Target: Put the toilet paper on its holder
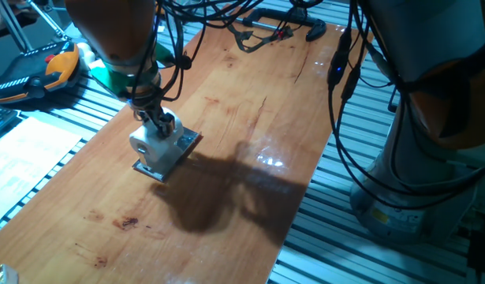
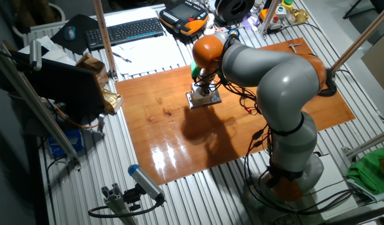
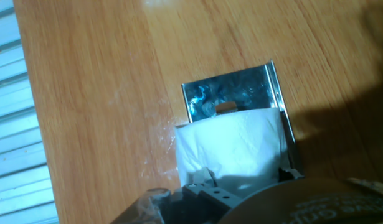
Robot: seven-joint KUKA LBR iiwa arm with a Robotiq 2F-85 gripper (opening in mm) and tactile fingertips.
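Gripper (image 1: pixel 162 122) is clamping the toilet paper (image 1: pixel 147 142) from above, roll sitting on the shiny holder (image 1: pixel 181 150) on the wooden table (image 1: pixel 250 118).

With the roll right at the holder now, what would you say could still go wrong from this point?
1. The holder lies loose on the wooden table, so a push from the gripper might slide it.
2. The toilet paper is soft; in the hand view it looks squashed, and its core is hidden, so whether it sits on the bar cannot be told. It may roll off on release.
3. Cables hang close beside the gripper and might snag.
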